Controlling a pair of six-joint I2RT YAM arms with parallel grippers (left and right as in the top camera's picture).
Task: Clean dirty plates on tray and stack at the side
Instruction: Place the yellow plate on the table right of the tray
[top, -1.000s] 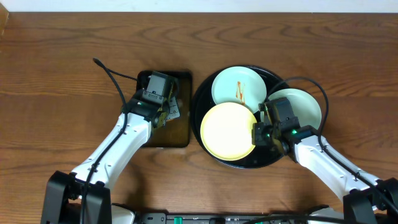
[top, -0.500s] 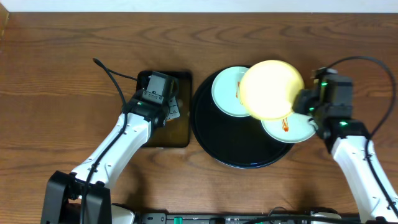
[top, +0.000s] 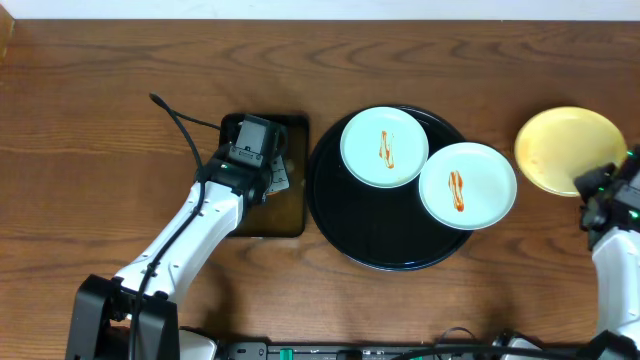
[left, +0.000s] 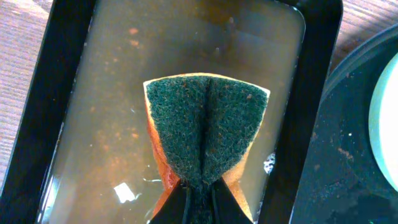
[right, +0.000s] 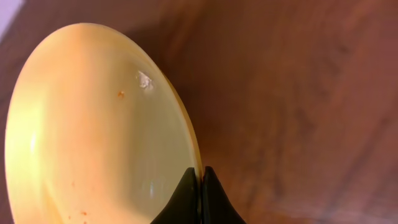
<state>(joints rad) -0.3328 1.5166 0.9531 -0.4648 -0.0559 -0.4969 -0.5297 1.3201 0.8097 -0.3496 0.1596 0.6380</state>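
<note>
Right pincer (right: 200, 177) is clamped on the rim of the cream-yellow plate (top: 570, 150). Within the last second this plate has gone from the tray (top: 340, 225) to the far right of the worktop (top: 100, 100), well apart from the tray. I cannot tell whether it rests down or hangs. Its face shows only a few specks.

Left mint plate (top: 385, 147) and right mint plate (top: 467, 186) lie on the tray, both sauce-streaked. Left pincer (left: 198, 186) pinches the folded sponge (left: 208, 124) over the pan (left: 37, 118).

Judgement: first plate is at the stacking spot, with two left to wipe.
</note>
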